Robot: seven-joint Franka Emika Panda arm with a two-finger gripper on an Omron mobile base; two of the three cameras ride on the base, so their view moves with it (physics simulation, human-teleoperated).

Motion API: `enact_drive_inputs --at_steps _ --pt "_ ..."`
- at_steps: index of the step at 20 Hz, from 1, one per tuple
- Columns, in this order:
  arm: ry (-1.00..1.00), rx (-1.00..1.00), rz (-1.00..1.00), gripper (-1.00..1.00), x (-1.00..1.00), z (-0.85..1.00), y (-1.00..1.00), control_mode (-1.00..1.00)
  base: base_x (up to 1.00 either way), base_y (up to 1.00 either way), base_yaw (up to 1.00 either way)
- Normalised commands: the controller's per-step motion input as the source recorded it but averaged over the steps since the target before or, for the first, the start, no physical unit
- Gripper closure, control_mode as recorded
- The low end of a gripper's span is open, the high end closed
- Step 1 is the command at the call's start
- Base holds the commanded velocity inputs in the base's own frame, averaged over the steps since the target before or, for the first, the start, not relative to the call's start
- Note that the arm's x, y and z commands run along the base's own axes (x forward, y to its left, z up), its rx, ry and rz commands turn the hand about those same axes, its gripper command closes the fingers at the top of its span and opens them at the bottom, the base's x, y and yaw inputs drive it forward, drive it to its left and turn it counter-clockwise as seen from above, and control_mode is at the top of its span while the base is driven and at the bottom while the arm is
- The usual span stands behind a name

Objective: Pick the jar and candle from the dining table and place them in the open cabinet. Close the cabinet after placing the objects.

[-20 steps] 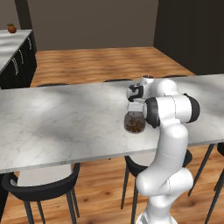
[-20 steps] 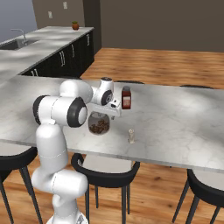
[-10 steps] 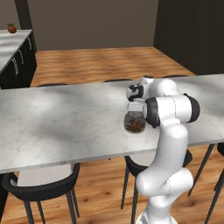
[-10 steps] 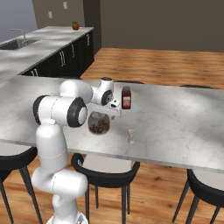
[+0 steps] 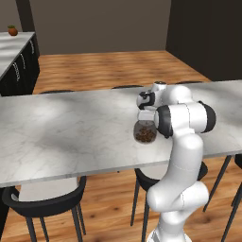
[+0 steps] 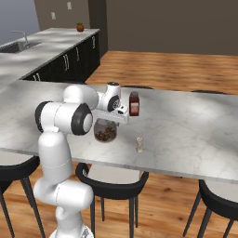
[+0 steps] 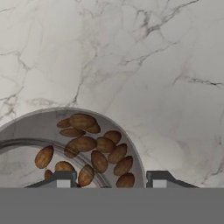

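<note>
The jar [image 5: 144, 133], clear glass with brown nuts inside, stands on the marble dining table [image 5: 71, 132] near its front edge. My gripper [image 5: 144, 118] points straight down onto the jar's top. From the right, the jar [image 6: 105, 132] sits directly under the gripper [image 6: 109, 122]. In the hand view, the jar [image 7: 92, 148] lies below the gripper [image 7: 109, 177], whose two fingertips [image 7: 159, 179] are apart above its top, the nuts showing between them. The cabinet is out of view.
A red-brown bottle [image 6: 134, 103] stands just behind the gripper, and a tiny pale candle [image 6: 138, 144] stands to the jar's right. Black chairs [image 6: 111, 179] are tucked under the table's near side. A counter with black drawers [image 6: 37, 51] runs along the far left.
The arm has stayed over the jar, and its fingers are still apart above it. The jar and the other things on the table have not moved.
</note>
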Motion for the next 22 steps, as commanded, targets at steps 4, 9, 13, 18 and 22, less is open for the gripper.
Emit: enact_drive_inputs --at_steps 4,9,13,18,22 --pt "0.00 0.00 0.00 1.00 0.00 0.00 0.00 -1.00 0.00 0.00 0.00" --pt "-0.03 0.01 0.00 1.00 -0.32 0.12 0.00 -1.00 0.00 0.00 0.00" --pt "-0.09 0.05 0.00 1.00 -0.65 0.40 -0.07 -1.00 0.00 0.00 0.00" --pt "-0.06 0.09 0.00 1.00 -0.95 0.55 -0.04 -1.00 0.00 0.00 0.00" --pt "-0.02 0.06 0.00 1.00 -0.93 0.61 -0.01 -1.00 0.00 0.00 0.00"
